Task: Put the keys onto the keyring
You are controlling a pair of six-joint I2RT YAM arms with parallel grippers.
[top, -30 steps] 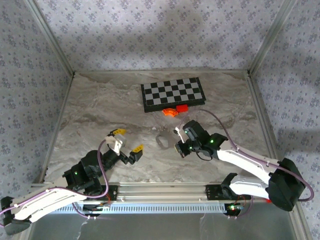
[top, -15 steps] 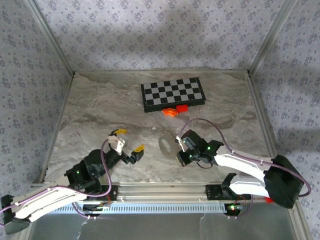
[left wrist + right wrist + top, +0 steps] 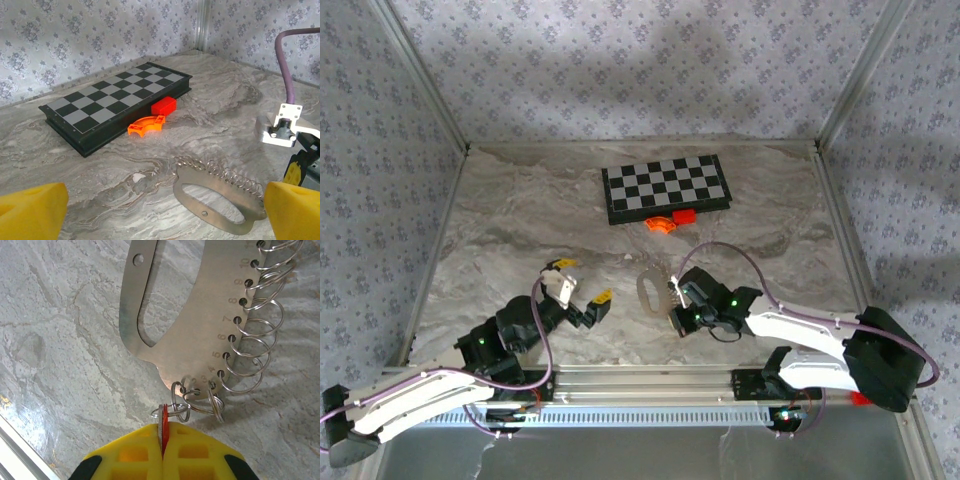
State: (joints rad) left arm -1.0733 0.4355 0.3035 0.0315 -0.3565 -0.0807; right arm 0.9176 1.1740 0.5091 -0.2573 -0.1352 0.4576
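Pinching the tiny red key (image 3: 163,426) by its head at bottom centre, the closed right gripper (image 3: 163,450) holds, I'd say, something light and slippery just beside the stiff keyring (image 3: 212,335); the left gripper (image 3: 579,281) gapes open.

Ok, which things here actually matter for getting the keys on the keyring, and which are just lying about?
For the job:
- key, its red head pinched in the right gripper
- keyring, a metal plate with wire loops, flat on the table
- left gripper, open and empty

Lying about:
- chessboard
- orange curved piece
- red block
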